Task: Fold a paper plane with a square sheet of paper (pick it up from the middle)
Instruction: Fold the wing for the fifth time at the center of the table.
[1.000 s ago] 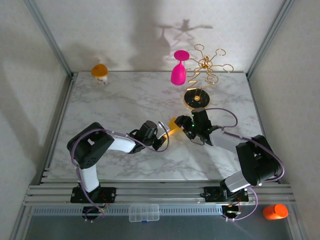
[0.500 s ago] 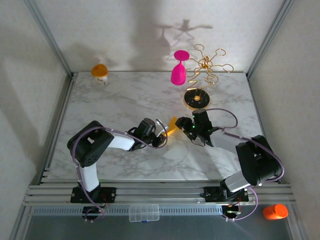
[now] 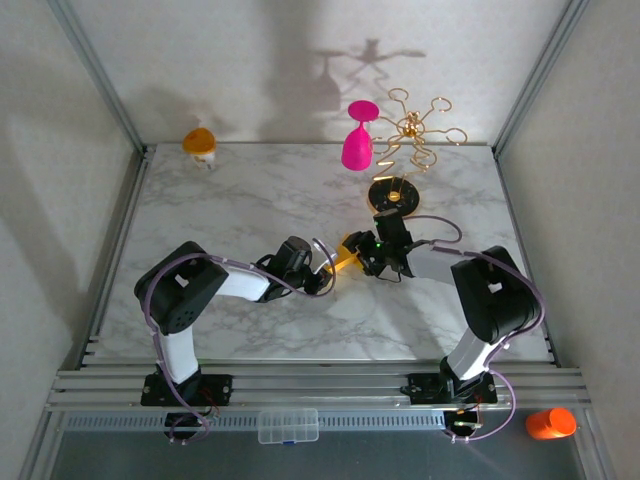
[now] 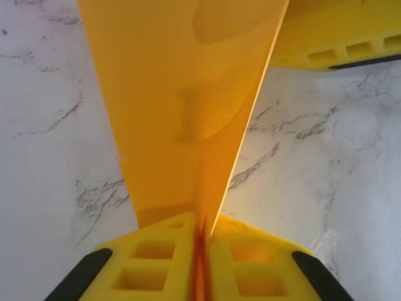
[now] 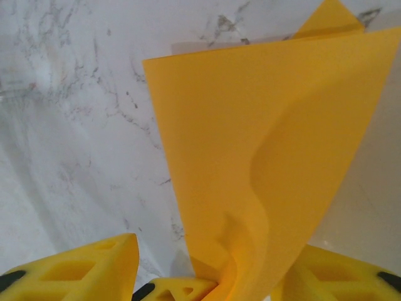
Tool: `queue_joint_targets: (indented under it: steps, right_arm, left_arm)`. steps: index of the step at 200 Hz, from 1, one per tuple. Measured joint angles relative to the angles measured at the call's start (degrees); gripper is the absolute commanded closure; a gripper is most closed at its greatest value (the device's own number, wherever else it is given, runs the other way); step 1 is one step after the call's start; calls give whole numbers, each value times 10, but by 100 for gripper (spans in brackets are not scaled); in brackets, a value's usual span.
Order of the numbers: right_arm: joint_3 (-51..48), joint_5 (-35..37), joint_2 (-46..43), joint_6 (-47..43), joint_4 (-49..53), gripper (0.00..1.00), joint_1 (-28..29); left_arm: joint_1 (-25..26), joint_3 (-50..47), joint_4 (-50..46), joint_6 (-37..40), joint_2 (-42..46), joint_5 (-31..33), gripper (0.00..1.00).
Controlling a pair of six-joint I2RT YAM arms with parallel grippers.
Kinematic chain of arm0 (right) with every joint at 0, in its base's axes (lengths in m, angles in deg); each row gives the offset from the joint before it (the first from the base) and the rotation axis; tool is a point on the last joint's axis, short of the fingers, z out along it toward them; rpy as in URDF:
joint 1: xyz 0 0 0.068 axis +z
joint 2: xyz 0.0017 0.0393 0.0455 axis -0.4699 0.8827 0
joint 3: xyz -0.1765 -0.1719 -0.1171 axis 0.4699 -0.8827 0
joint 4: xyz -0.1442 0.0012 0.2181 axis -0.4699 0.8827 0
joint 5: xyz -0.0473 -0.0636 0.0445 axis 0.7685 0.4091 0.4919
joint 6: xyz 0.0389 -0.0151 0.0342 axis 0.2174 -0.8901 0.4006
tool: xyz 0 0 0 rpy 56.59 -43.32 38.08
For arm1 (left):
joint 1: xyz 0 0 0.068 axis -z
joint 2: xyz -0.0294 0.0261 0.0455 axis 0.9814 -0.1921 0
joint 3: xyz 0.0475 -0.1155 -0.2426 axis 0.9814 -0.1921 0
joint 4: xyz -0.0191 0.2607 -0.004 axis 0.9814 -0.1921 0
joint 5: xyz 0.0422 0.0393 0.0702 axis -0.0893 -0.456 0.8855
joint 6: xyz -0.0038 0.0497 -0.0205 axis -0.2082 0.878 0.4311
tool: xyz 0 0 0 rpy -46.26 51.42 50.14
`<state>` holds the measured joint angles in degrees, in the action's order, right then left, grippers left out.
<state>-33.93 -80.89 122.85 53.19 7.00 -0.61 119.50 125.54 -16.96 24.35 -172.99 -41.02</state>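
The yellow-orange sheet of paper (image 3: 347, 256) is folded double and held off the marble table (image 3: 240, 200) between the two arms. My left gripper (image 3: 324, 272) is shut on its lower edge; in the left wrist view the paper (image 4: 182, 113) rises out of the closed gripper (image 4: 203, 237). My right gripper (image 3: 364, 250) is at the paper's other end. In the right wrist view the buckled paper (image 5: 263, 150) stands inside the open gripper (image 5: 213, 266), with a clear gap beside the left finger (image 5: 81, 269). The right gripper's finger (image 4: 341, 34) shows top right in the left wrist view.
A gold rack (image 3: 412, 128) on a round black base (image 3: 393, 197) stands just behind the right gripper, with a pink goblet (image 3: 357, 147) beside it. An orange-topped white cup (image 3: 201, 144) sits at the back left corner. A clear plastic box (image 3: 288, 425) lies on the front rail.
The right arm has swung in, bringing its gripper closer around the paper with the jaws narrowing. The left gripper stays shut on the paper.
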Motion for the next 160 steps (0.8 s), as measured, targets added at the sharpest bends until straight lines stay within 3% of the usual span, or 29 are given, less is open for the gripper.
queue_joint_targets:
  steps: [105, 130, 160]
  right_arm:
    - [-2, -28, 3, 41, 9, 79, 6]
    - [-5, -29, 3, 43, 9, 89, 6]
    - [-7, -29, 3, 50, 9, 92, 6]
  left_arm:
    - [14, 2, -4, 56, 3, 61, 82]
    - [14, 2, -12, 66, 8, 75, 75]
    - [26, 1, -41, 70, 30, 110, 72]
